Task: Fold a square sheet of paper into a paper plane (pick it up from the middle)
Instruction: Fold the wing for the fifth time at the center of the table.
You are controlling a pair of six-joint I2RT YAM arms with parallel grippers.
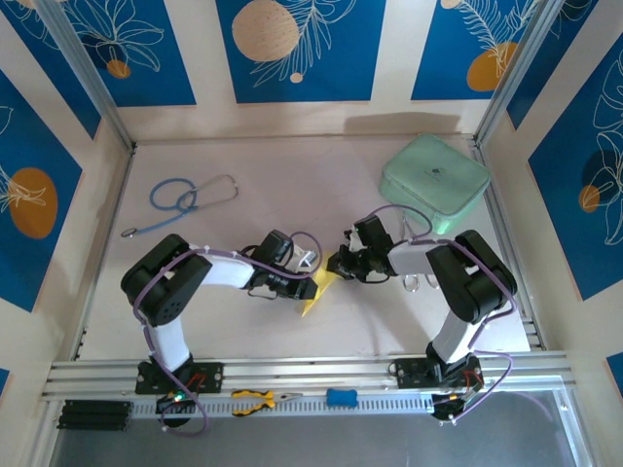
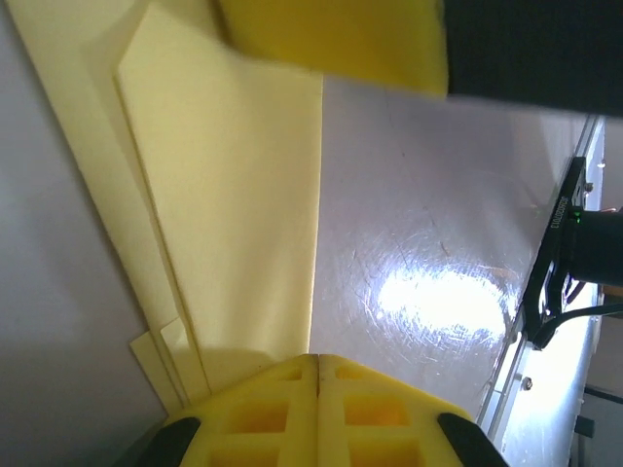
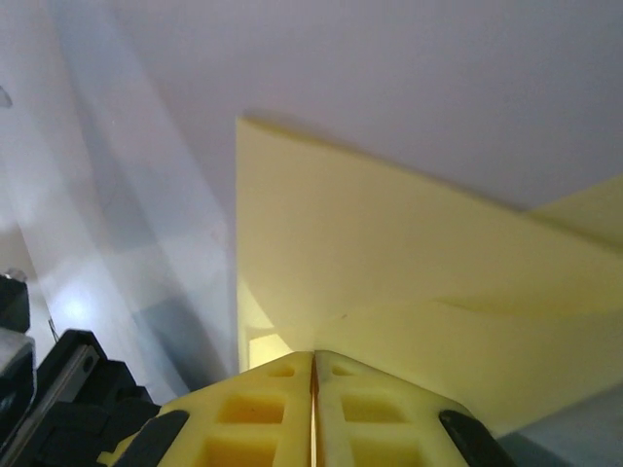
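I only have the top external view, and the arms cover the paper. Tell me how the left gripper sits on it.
Observer: In the left wrist view, the left gripper is shut. Its jaws are pressed together on the paper, right at one straight edge.
Operator: Now report the right gripper, and give me the fold state.
Observer: In the right wrist view, the right gripper is shut as well, and the paper lies beneath its jaws. The left wrist view shows several stacked layers with stepped edges along the paper's left side, so it has been folded more than once.
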